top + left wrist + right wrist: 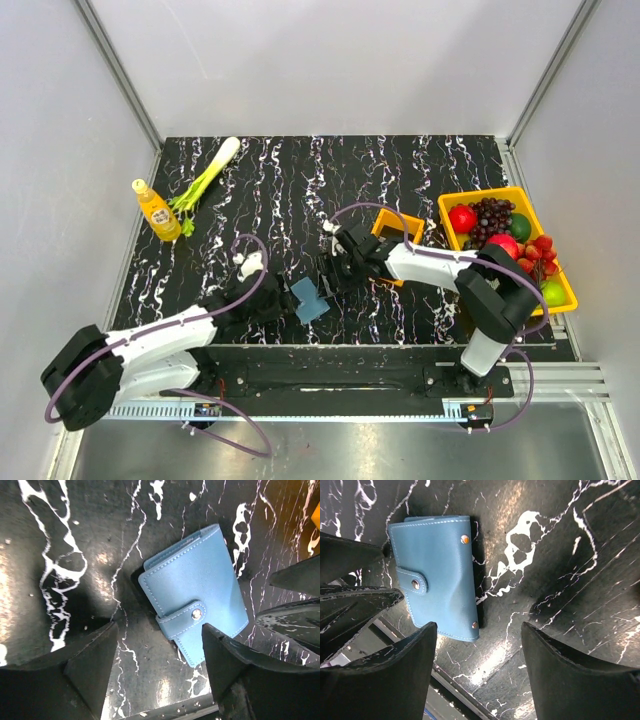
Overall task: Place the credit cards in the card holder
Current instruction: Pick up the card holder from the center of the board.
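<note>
Left wrist: left gripper [159, 630] seen w/ jaws spread wide, nothing clamped. Card holder [195, 595] lain flat on black marbled table [75, 555] just ahead of fingertips, its near corner reaching between them; contact w/ fingers not discernible. Holder shut, snap strap fastened.

Right wrist: right gripper [479, 626] also spread wide, empty; holder just ahead, off to one finger's side.

Top external: holder flanked by both grippers, near-centre of table. Orange tray [410, 225] found beyond right gripper; yellow fruit bin [480, 194] at right edge; bottle [157, 212] & green onion [207, 172] far left.
</note>
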Tool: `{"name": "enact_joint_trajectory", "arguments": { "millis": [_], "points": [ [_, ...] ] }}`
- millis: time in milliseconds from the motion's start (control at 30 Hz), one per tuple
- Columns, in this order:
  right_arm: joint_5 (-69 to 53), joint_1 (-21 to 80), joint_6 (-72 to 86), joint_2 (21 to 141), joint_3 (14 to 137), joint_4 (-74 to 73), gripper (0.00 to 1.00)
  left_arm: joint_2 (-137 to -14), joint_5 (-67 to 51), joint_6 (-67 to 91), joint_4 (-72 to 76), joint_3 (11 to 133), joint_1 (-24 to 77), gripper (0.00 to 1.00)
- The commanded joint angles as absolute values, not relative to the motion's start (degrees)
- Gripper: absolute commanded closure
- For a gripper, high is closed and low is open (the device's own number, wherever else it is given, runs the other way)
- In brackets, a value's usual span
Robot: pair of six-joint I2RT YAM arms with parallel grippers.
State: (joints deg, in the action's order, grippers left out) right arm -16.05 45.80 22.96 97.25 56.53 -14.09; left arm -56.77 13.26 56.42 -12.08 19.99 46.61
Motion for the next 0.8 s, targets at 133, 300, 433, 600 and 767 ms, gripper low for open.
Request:
{"name": "enact_joint_trajectory", "arguments": {
  "millis": [133,300,433,600,767],
  "points": [
    [-20.7,46.4,27.1,100.9,56.4,-12.0,0.26,-60.6,10.1,58.4,-2.5,19.9,47.5,0.38],
    [-27.2,46.4,30.7,102.7,56.1,-7.0,0.3,-62.3,8.4,55.6,-0.5,20.7,47.5,0.45],
    [-30.7,46.4,33.8,104.5,55.3,-2.9,0.39,-65.8,8.1,53.5,-0.4,23.0,47.5,0.55],
    [-30.5,46.5,35.3,102.8,53.4,-0.5,0.63,-66.8,9.0,53.8,3.7,22.0,47.5,0.61],
    [-33.1,46.3,38.8,100.8,52.6,6.5,0.63,-68.4,9.3,52.6,4.7,23.0,47.5,0.61]
  ]
}}
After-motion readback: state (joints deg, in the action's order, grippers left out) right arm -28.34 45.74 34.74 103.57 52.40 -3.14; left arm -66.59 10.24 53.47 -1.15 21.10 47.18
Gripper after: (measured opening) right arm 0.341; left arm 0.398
